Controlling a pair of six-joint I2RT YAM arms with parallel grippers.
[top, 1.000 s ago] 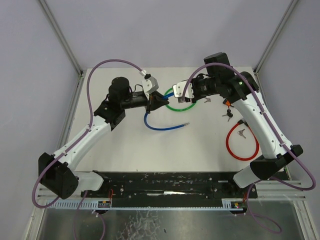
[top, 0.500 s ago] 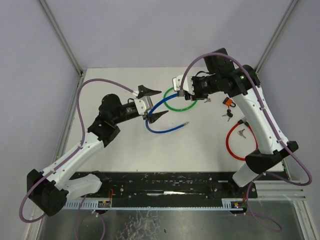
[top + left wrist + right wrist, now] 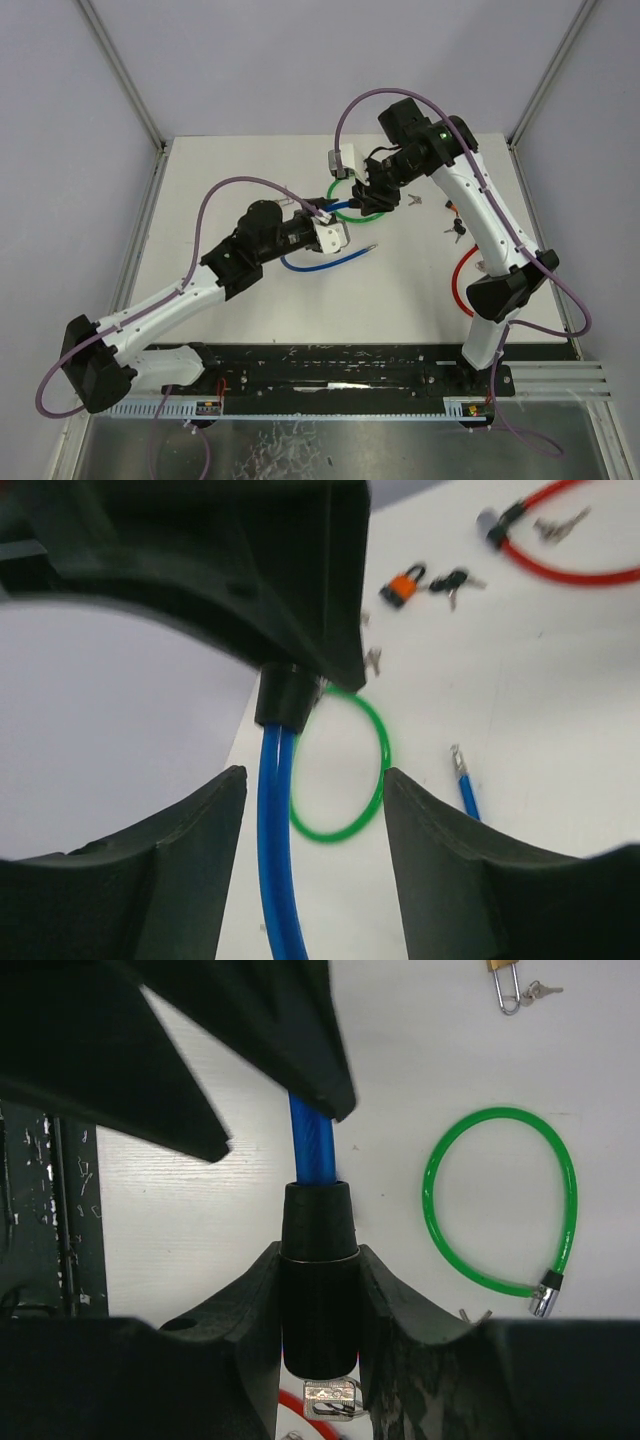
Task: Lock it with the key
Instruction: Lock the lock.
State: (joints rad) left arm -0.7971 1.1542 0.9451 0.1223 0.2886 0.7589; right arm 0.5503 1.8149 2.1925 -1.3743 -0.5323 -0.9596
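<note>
Cable locks, three: one blue, one green, one red. The blue cable lock (image 3: 312, 1145) sits at the centre of the overhead view, over the white table (image 3: 320, 310). Its black barrel (image 3: 318, 1215) is raised and clamped between the fingers of the right gripper (image 3: 318, 1260), which press on both its sides. The left gripper (image 3: 312, 780) stands partly open, a finger on either side of the blue cable a little way along from the barrel, with gaps showing, so nothing is gripped. The cable's metal free end (image 3: 460, 770) lies on the table at lower right of the left wrist view. The green cable lock (image 3: 429, 1200) lies as a closed loop beside the blue one, and the red cable lock (image 3: 580, 577) lies towards the right edge.

Padlocks, two: an orange padlock (image 3: 402, 588) and a brass padlock (image 3: 505, 980), the latter cut by the upper edge of the right wrist view.

Key sets, four seen — black-headed keys (image 3: 450, 580) beside the orange padlock, silver keys (image 3: 555, 525) by the red lock's end, small keys (image 3: 538, 990) at the brass padlock, another silver set between the green lock and the orange padlock
</note>
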